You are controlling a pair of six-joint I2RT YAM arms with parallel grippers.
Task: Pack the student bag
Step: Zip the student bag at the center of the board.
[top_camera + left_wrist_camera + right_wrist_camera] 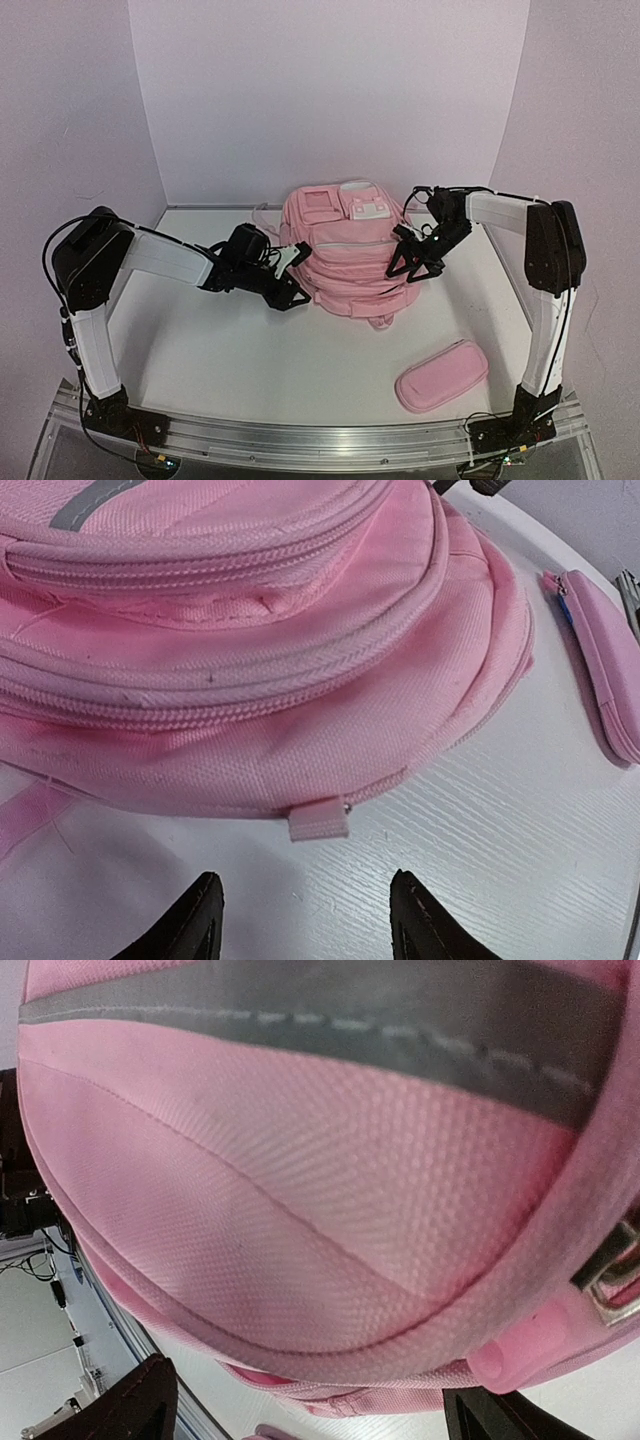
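The left fingers [292, 290] stand partly open and hold nothing: in the left wrist view their 2 dark, tapered tips [200, 925] sit at the bottom edge with bare table between them, just short of a small flat pink pull tab [320, 822] that sticks out from the lowest seam of the student bag [345, 255]. The right fingers [405, 268] are spread wide at the bag's right flank; in the right wrist view 1 tip fills each bottom corner [135, 1410] and the bulging side of the bag fills the frame ahead, but whether they touch the fabric cannot be told. That fabric is a coarse woven pink cloth, rounded and padded, crossed near the top of the frame by a smooth grey stripe [330, 1020] with a stitched line, and at the right edge a metal slider [612, 1278] carries a rubbery pink pull. The bag lies flat at the centre of the white, wood-grained table [250, 360], its stacked zipped pockets facing up. A small oblong pink pencil case [442, 375] lies well apart at the lower right.
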